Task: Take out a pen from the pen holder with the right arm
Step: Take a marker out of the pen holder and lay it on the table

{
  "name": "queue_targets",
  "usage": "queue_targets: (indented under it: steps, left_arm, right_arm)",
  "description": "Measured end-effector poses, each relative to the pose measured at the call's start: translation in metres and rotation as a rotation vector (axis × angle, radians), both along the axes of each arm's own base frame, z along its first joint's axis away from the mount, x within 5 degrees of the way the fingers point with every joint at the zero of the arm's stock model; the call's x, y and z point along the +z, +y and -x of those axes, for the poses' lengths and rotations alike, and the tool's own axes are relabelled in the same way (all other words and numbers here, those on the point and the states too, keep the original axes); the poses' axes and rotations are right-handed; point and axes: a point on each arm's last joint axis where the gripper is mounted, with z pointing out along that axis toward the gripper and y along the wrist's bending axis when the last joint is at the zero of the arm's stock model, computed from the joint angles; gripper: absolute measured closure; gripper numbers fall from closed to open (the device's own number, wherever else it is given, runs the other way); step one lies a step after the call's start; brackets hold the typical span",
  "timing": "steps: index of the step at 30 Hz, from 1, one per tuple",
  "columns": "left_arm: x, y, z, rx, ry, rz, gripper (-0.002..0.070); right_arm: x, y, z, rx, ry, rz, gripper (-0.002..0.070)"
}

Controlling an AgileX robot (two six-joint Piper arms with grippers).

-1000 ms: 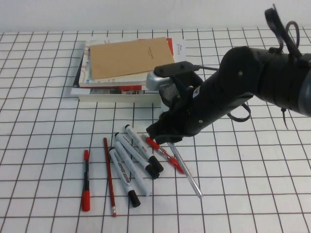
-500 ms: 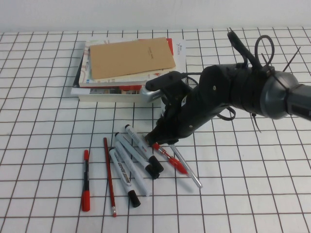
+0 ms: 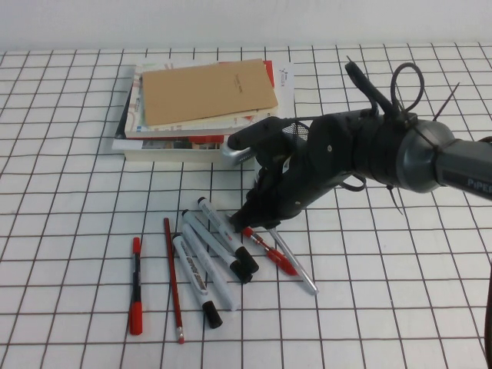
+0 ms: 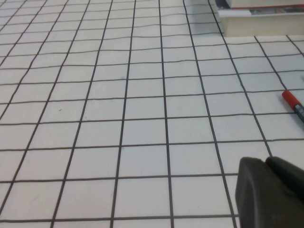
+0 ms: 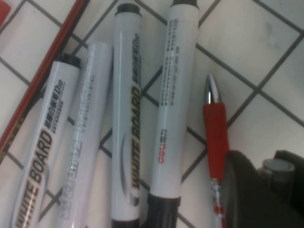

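One silver pen is sitting outside the pen holder, slanting down to the gridded table with its upper end running in under the right gripper. In the right wrist view the dark fingers are standing narrow, pinching what looks like that pen's grey round end. The gripper is hanging low over the table, in front of the one black mesh holder, which is mostly hiding behind the arm.

One red ballpoint is lying just beside the silver pen, its top under the same gripper. Four white board markers are lying side by side next to it, then one red pencil, then one red-and-black pen, set apart. One stack of books is sitting behind them.

The left gripper is showing only in its own wrist view, hanging low over bare grid, its two dark fingers pressing together.
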Motion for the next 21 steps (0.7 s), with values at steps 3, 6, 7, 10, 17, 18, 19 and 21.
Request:
queue_targets:
  steps: [3,6,7,10,17,18,19,21]
  left_arm:
    - [0.0000,0.0000,0.0000,0.000,0.000,0.000,0.0679]
    - [0.0000,0.0000,0.0000,0.000,0.000,0.000,0.0679]
    - [0.0000,0.0000,0.0000,0.000,0.000,0.000,0.0679]
    - [0.0000,0.0000,0.0000,0.000,0.000,0.000,0.0679]
    - [0.0000,0.0000,0.0000,0.000,0.000,0.000,0.0679]
    - [0.0000,0.0000,0.0000,0.000,0.000,0.000,0.0679]
    - [0.0000,0.0000,0.0000,0.000,0.000,0.000,0.0679]
    - [0.0000,0.0000,0.0000,0.000,0.000,0.000,0.0679]
  right_arm:
    - [-0.0030,0.0004,-0.0003,-0.001,0.007,0.003,0.0584]
    - [-0.0030,0.0004,-0.0003,-0.001,0.007,0.003,0.0575]
    - [-0.0030,0.0004,-0.0003,-0.001,0.007,0.003,0.0565]
    - [-0.0030,0.0004,-0.0003,-0.001,0.007,0.002,0.0512]
    - [-0.0030,0.0005,-0.0003,-0.002,0.008,0.001,0.0426]
    - [-0.0029,0.0007,-0.0002,-0.004,0.011,-0.003,0.0425]
    - [-0.0028,0.0009,0.0000,-0.006,0.013,-0.006,0.0423]
    - [0.0012,0.0017,0.0015,-0.008,0.014,-0.019,0.0423]
